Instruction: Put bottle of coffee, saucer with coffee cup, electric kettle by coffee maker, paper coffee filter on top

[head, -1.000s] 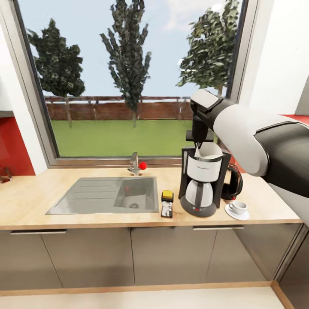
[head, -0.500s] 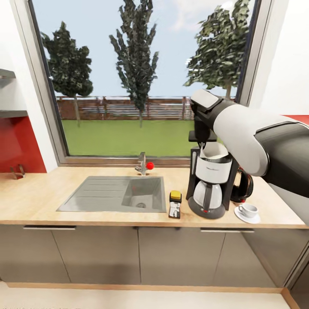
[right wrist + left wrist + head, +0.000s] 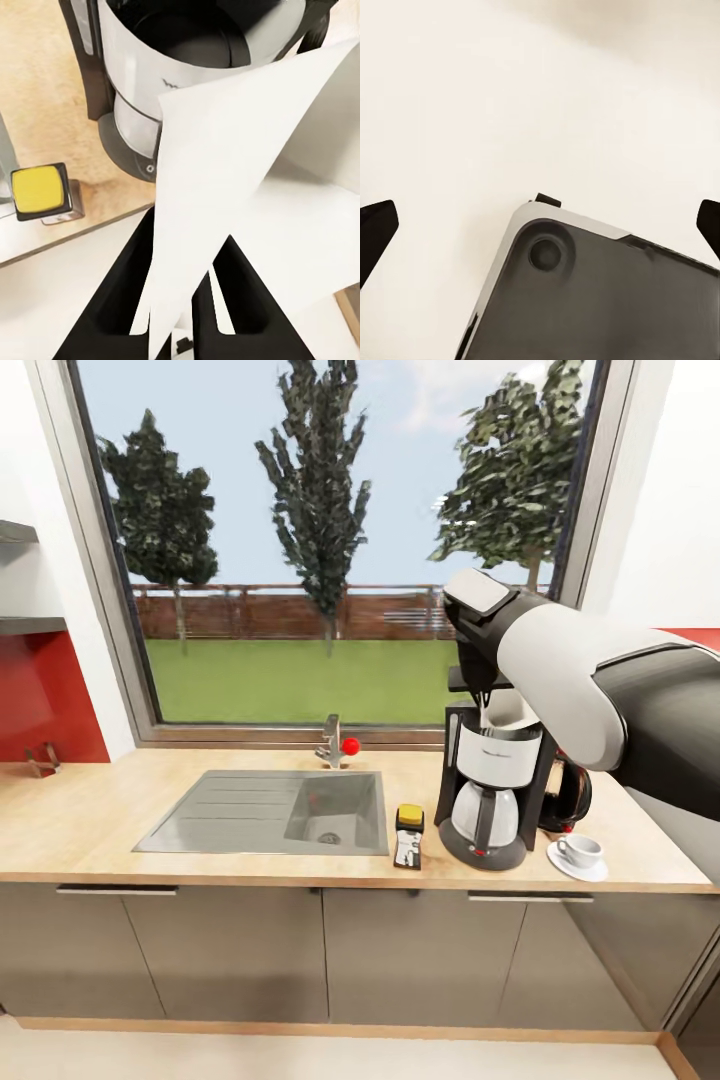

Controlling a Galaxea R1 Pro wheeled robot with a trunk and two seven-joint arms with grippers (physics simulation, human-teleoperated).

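Item: coffee station, partly assembled. Entries run near to far, clock directions as on the head view's face with the coffee maker at centre.

1. Countertop [image 3: 90,830], front edge: saucer [image 3: 592,871] at about 4 o'clock, just beside the machine; coffee cup [image 3: 580,850] sits on it, handle toward the machine. Contents of cup cannot be told. Judged done.
2. Bottle of coffee [image 3: 408,835] at about 8 o'clock, just beside the machine, yellow cap uppermost, on the counter between sink and machine. Judged done.
3. Coffee maker [image 3: 490,785] on the counter; glass carafe in its bay, contents not readable. The right wrist view looks down into the dark, open top basket, which appears bare.
4. Electric kettle [image 3: 568,792] at about 3 o'clock, behind and touching or nearly touching the machine. Judged done.
5. Paper coffee filter [image 3: 225,172]: pinched between the right gripper [image 3: 187,300] fingers, jaws closed on its upper edge; it hangs just above the machine's top, at 12 o'clock. Not yet released; this is the one step left.
6. Left gripper [image 3: 540,225]: fingertips spread wide, nothing between them, over the robot's grey base and pale floor.
7. Sink [image 3: 200,830] at 9 o'clock, basin bare; tap behind it; window beyond.
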